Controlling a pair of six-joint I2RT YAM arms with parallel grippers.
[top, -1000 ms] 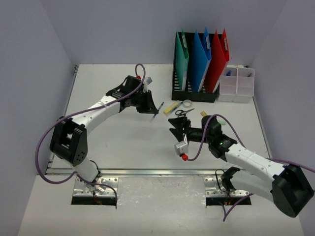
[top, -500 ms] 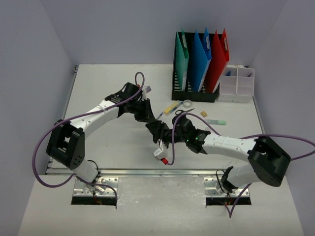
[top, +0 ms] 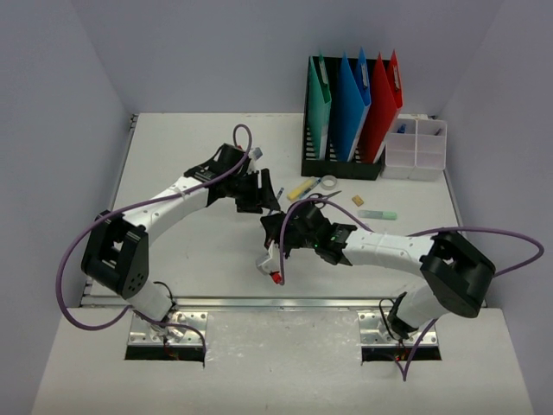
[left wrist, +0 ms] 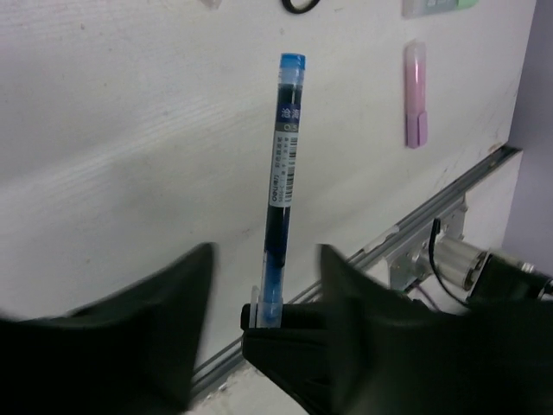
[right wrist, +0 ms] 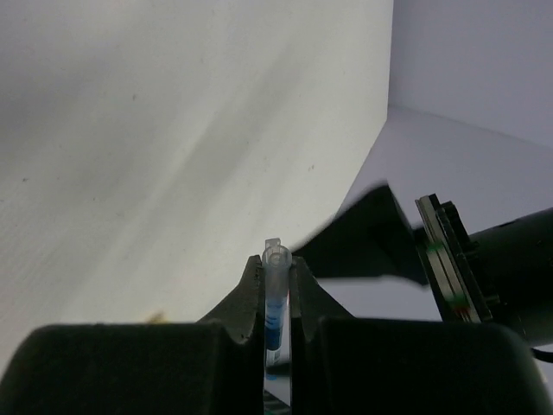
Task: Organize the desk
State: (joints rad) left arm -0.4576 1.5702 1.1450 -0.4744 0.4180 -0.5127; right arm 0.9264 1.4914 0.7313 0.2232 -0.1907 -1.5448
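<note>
A blue pen (left wrist: 282, 173) with a clear cap hangs in the air above the white desk (top: 190, 251), between the two arms. My right gripper (right wrist: 276, 268) is shut on the pen's (right wrist: 276, 298) capped end. In the left wrist view, the right gripper's black fingers (left wrist: 298, 333) pinch the pen's near end. My left gripper (left wrist: 263, 259) is open, one finger on each side of the pen and clear of it. From above, the two grippers meet mid-desk, with the left gripper (top: 257, 199) just above and left of the right gripper (top: 275, 221).
A black mesh file holder (top: 341, 162) with green, blue and red folders stands at the back. Right of it is a clear compartment box (top: 416, 149). A yellow marker (top: 301, 189), tape roll (top: 328, 182), eraser (top: 358, 200) and green highlighter (top: 378, 214) lie in front. A pink highlighter (left wrist: 416, 95) lies near the front rail (top: 259, 303).
The right arm swung left to the pen held by the left gripper and shut on its end. The left gripper then opened off the pen.
</note>
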